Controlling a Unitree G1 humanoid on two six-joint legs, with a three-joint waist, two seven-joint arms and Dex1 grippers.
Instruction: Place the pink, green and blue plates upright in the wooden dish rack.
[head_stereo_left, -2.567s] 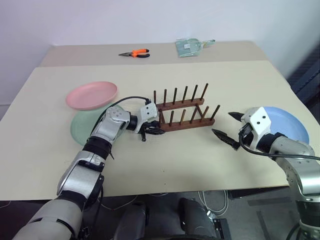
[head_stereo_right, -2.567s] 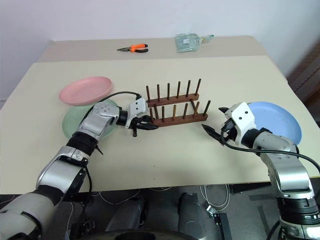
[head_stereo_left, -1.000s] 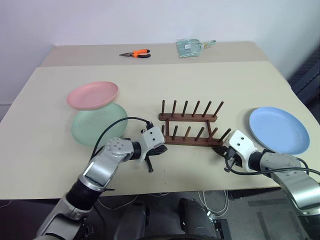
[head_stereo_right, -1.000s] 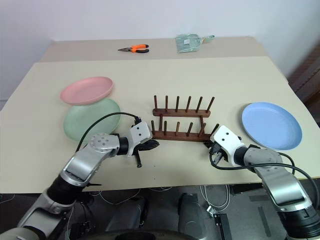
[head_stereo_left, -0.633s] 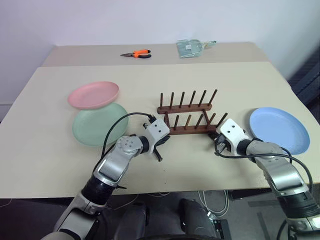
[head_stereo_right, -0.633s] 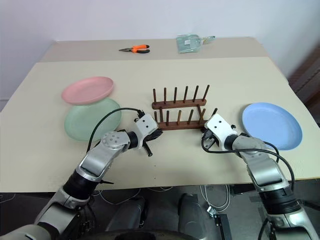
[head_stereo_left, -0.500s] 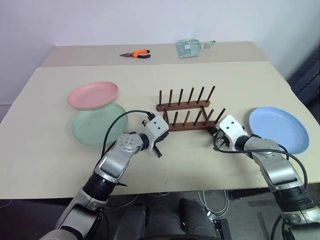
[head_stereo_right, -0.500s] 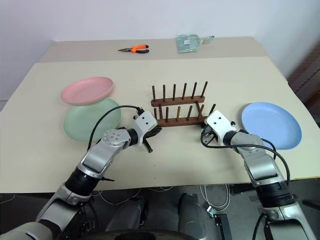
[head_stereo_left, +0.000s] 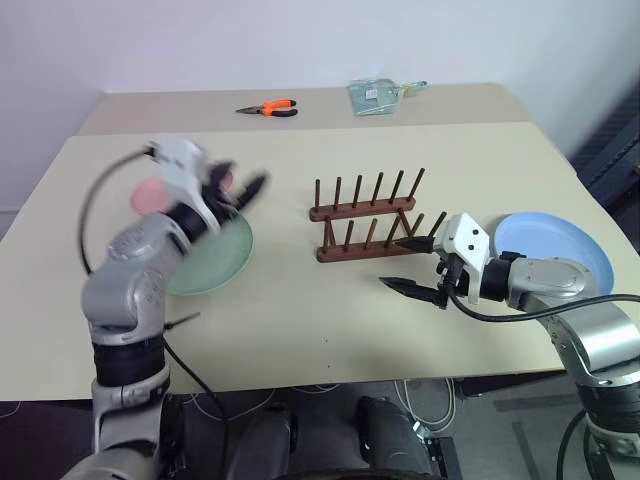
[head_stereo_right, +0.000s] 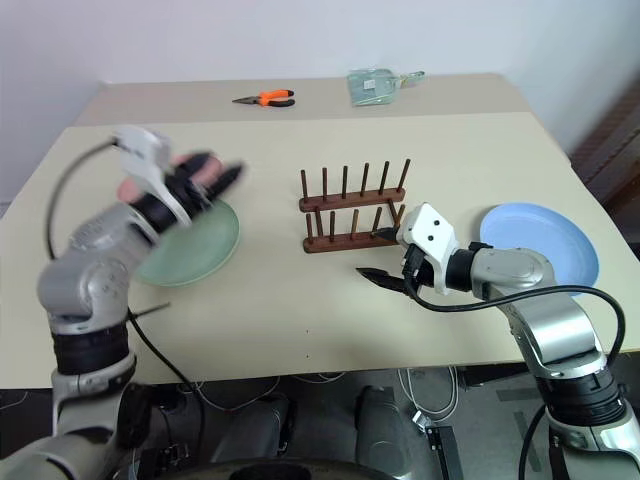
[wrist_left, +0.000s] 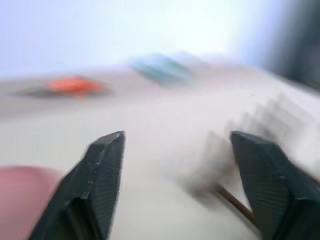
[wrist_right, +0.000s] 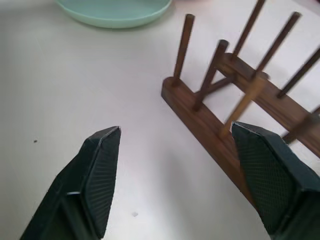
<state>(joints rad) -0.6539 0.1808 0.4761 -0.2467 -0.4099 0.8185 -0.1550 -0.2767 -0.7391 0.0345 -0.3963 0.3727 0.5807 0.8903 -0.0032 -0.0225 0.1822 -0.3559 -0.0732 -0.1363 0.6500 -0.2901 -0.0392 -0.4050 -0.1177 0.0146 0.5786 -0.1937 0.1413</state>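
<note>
While both the left gripper (head_stereo_left: 238, 187) and right gripper (head_stereo_left: 412, 265) stood wide and empty, the pink plate (head_stereo_left: 150, 195), green plate (head_stereo_left: 215, 260) and blue plate (head_stereo_left: 560, 245) lay flat either side of the wooden dish rack (head_stereo_left: 368, 215), mid-table; they looked light, stiff and slippery, best pinched at the rim.

The rack (head_stereo_left: 368, 217) is standing near the middle of the table (head_stereo_left: 300, 320). Two overlapping plates (head_stereo_left: 205, 255) are lying to its left, and a single plate (head_stereo_left: 565, 245) is lying to its right. Pliers (head_stereo_left: 268, 106) and a dustpan (head_stereo_left: 380, 95) are lying well behind the rack, on the far table.
</note>
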